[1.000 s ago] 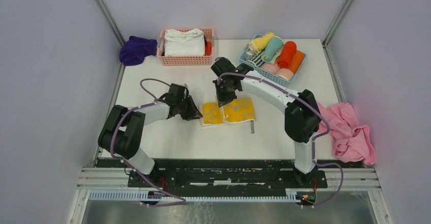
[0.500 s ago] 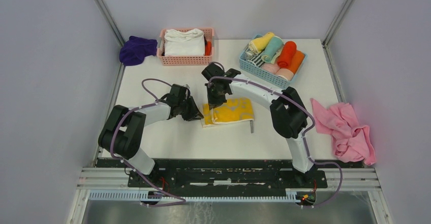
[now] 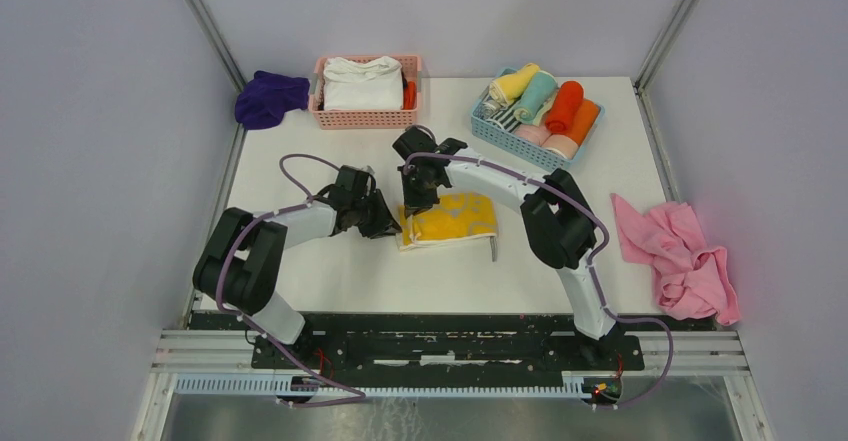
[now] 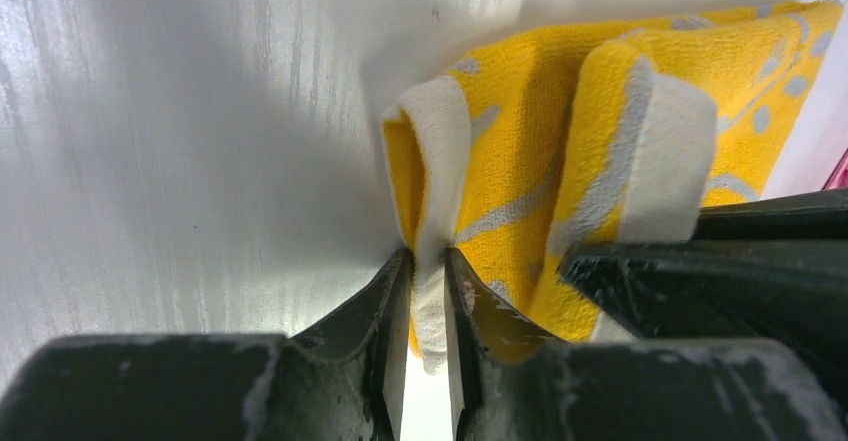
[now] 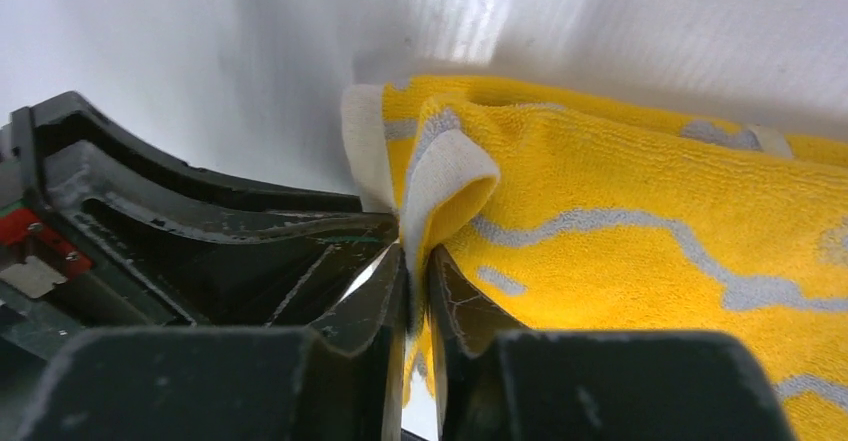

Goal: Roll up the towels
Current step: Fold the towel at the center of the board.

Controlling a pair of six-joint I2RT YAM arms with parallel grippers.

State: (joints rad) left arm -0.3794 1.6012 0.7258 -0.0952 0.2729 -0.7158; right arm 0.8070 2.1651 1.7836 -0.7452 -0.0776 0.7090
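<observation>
Where the table (image 3: 340, 271) meets its far left corner, the purple towel (image 3: 270, 98) lies in a loose heap, unrolled, just beside the pink basket (image 3: 365, 118) that holds folded white cloths (image 3: 362, 83). Nearer to me, my left gripper (image 4: 428, 261) sits low on the tabletop, its jaws clenched on the white hem at the left end of the yellow towel (image 3: 455, 219). My wrist view shows that hem pinched between the two fingers. The towel lies mid-table as a folded band running left to right, its left end doubled up into a small fold. My right gripper (image 5: 415, 256) is at that same left end, just beside the left one, and nips the white-edged fold between nearly closed jaws. Farther right at the back stands the blue basket (image 3: 505, 133), full of rolled towels (image 3: 563, 106). The pink cloth (image 3: 680, 256) lies crumpled at the right edge, well apart from both grippers.
</observation>
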